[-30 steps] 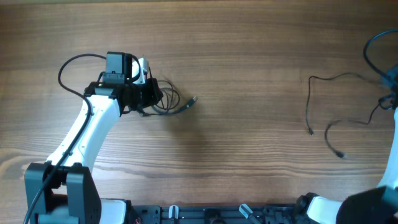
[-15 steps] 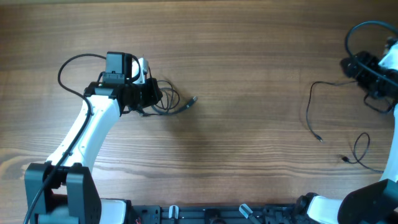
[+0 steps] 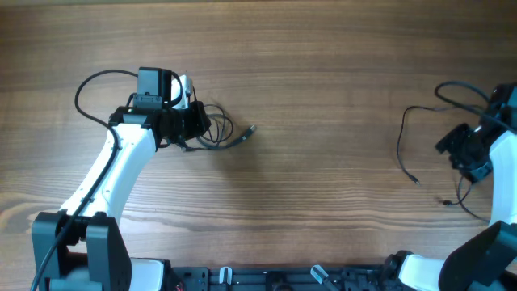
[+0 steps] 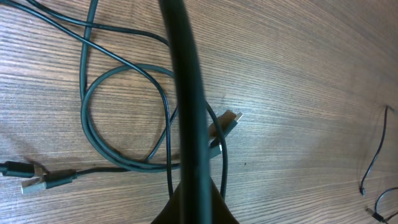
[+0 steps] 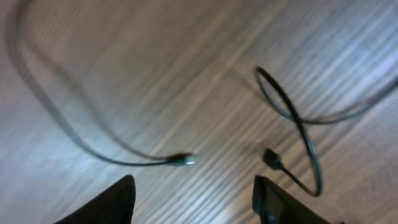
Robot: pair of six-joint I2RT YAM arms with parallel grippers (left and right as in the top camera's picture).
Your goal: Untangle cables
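Observation:
A small tangle of black cables (image 3: pixel 223 134) lies left of centre, and my left gripper (image 3: pixel 194 123) sits right at its left edge. In the left wrist view the left gripper (image 4: pixel 199 208) is shut on one cable strand (image 4: pixel 183 74) that rises straight up from the jaws. Below that strand a looped cable (image 4: pixel 106 93) with plug ends (image 4: pixel 229 120) rests on the wood. A separate thin cable (image 3: pixel 399 145) lies at the far right. My right gripper (image 3: pixel 454 150) hovers beside it. The right gripper (image 5: pixel 193 208) is open, with a plug (image 5: pixel 181 160) and another plug (image 5: pixel 270 157) on the wood below it.
The wooden table (image 3: pixel 323 81) is bare between the two cable groups. The left arm's thick wiring (image 3: pixel 89 85) arcs at the far left. The arm bases and a black rail (image 3: pixel 266 279) line the front edge.
My right gripper has opened and let go of the thin cable, then swung sideways and down toward the table. The thin cable's ends have shifted. The left arm has not moved.

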